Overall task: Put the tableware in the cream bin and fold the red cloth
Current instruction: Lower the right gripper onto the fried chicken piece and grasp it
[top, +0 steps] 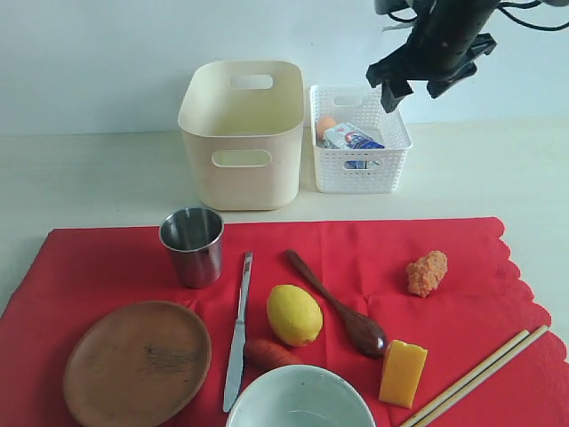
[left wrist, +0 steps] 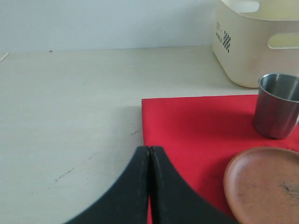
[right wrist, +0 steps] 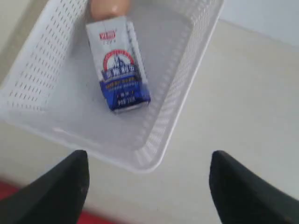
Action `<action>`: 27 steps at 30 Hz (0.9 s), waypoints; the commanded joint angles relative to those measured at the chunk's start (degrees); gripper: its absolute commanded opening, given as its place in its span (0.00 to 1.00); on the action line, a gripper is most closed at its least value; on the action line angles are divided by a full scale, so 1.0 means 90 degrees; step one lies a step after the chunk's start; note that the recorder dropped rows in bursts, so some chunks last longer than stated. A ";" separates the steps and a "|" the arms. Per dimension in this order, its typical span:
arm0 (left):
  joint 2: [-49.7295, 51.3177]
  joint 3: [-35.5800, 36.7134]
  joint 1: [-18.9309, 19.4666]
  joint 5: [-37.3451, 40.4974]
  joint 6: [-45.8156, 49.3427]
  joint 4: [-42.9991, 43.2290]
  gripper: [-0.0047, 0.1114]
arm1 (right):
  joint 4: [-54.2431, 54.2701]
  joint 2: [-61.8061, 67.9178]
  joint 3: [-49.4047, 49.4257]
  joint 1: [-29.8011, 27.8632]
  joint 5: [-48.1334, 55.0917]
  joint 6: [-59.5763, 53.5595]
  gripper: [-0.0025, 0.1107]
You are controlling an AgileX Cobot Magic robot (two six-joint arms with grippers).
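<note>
- Clock directions are read on the exterior view, with 12 o'clock toward the far wall.
- The red cloth (top: 356,253) lies spread flat on the pale surface (top: 89,178), its scalloped edge at 3 o'clock.
- The cream bin (top: 240,182) stands off the cloth at 12 o'clock, upright, mouth up.
- A white lattice basket (top: 360,178) sits just beside the bin at its 3 o'clock, with a blue-and-white carton (top: 353,138) lying in it.
- All the tableware rests on the cloth:
- The steel cup (top: 192,246) stands upright at 10 o'clock.
- The wooden plate (top: 138,363) lies at 8 o'clock, near the cup.
- The knife (top: 238,334) lies at 7 o'clock, between the plate and a lemon (top: 294,315).
- The pale bowl (top: 267,396) sits at 6 o'clock, cut by the frame edge; a carrot (top: 269,354) lies just beside its rim.
- The dark spoon (top: 338,305) runs from the middle toward 5 o'clock, bowl end near a cheese wedge (top: 403,373).
- The chopsticks (top: 480,375) lie side by side at 4 o'clock.
- An orange crumbly lump (top: 427,272) sits at 3 o'clock.
- The right claw (top: 418,89) hangs above the basket at 1 o'clock, spread wide and empty.
- The left claw (left wrist: 149,158) is pressed together, holding nothing, its tips held well above the table, out of the exterior view.
</note>
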 commanded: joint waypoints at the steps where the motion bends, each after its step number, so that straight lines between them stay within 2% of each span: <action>1: -0.0038 0.0014 0.0001 -0.0052 0.0003 -0.0064 0.04 | 0.0000 -0.0233 -0.0044 -0.0018 0.0970 0.0129 0.63; 5: -0.0038 0.0014 0.0001 -0.0052 0.0003 -0.0064 0.04 | 0.0067 -0.0445 0.0348 0.0153 0.0970 0.0183 0.63; 11: -0.0038 0.0014 0.0001 -0.0052 0.0003 -0.0064 0.04 | 0.0067 -0.1094 0.1704 0.0683 0.0526 -0.0037 0.63; 18: -0.0038 0.0014 0.0001 -0.0052 0.0003 -0.0064 0.04 | 0.0527 -0.1772 0.2977 0.1115 0.0805 -0.2147 0.63; 21: -0.0038 0.0014 0.0001 -0.0052 0.0003 -0.0064 0.04 | 0.0673 -0.2002 0.3357 0.1115 0.0805 -0.2610 0.63; 27: -0.0038 0.0014 0.0001 -0.0052 0.0003 -0.0064 0.04 | 0.0139 -0.2174 0.3810 0.1115 0.0715 -0.2850 0.63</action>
